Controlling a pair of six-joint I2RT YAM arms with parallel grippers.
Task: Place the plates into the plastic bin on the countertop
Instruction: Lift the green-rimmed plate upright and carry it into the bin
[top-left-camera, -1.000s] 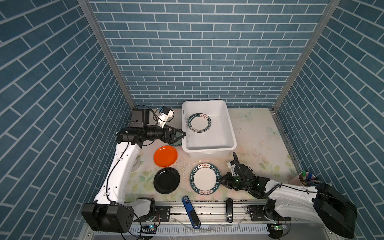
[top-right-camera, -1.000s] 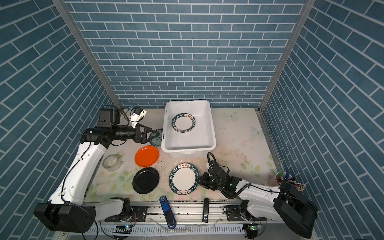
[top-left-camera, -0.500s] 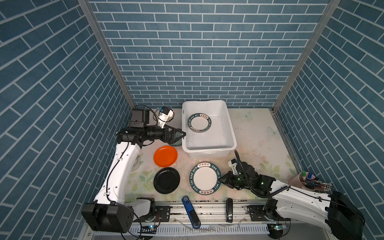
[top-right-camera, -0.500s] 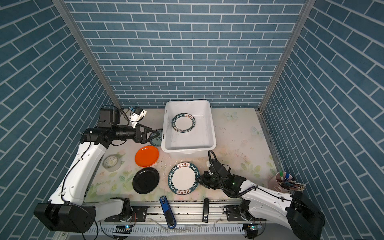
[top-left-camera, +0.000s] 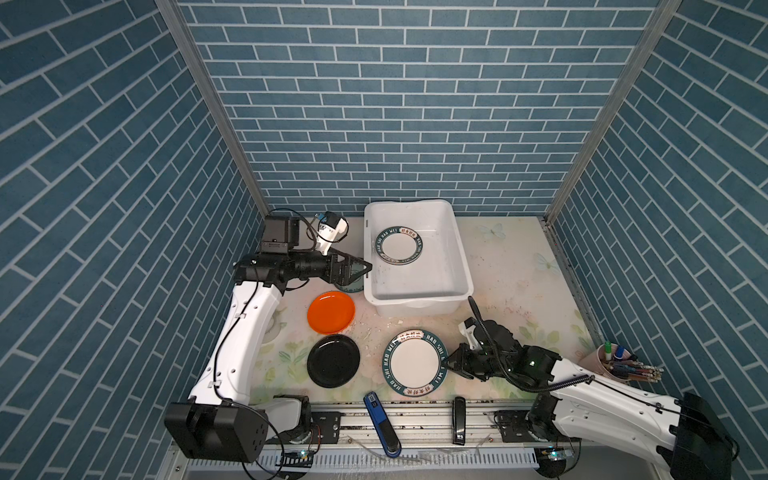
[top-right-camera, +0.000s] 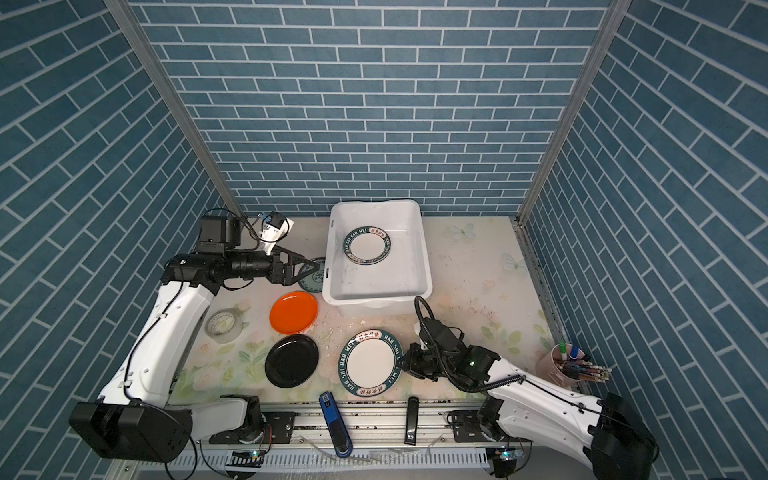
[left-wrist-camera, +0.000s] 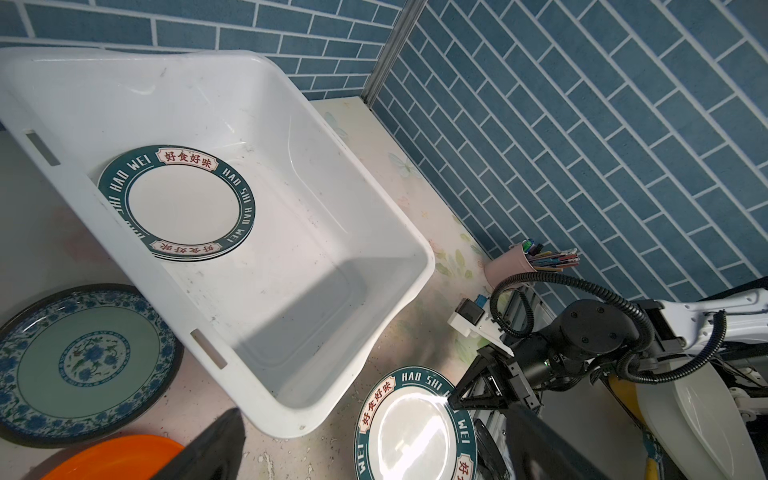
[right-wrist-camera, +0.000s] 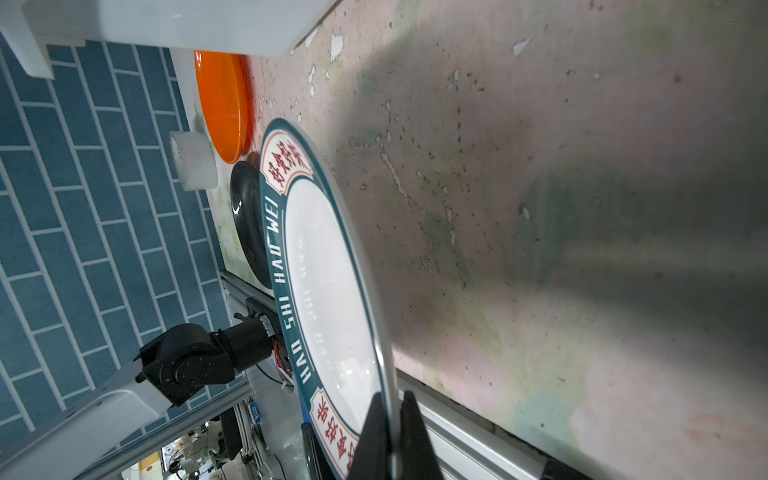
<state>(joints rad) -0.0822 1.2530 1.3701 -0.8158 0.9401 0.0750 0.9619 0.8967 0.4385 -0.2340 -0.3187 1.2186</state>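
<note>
Right gripper (top-left-camera: 449, 366): jaws pinch the right rim of a round white plate with a dark-teal lettered rim (top-left-camera: 415, 368), lifted a little above the front-centre of the floral cream countertop (top-left-camera: 511, 266). I see the left gripper (top-left-camera: 365, 269) hanging with its jaws spread, beside the left wall of the white rectangular plastic bin (top-left-camera: 407, 203). A matching plate (top-left-camera: 399, 245) lies inside.

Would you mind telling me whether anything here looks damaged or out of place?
Mainly the pale floral countertop: its print is worn and pitted, with white flakes scattered in front of the large white plastic bin, beside the round orange plate. Nothing looks broken or spilled.
</note>
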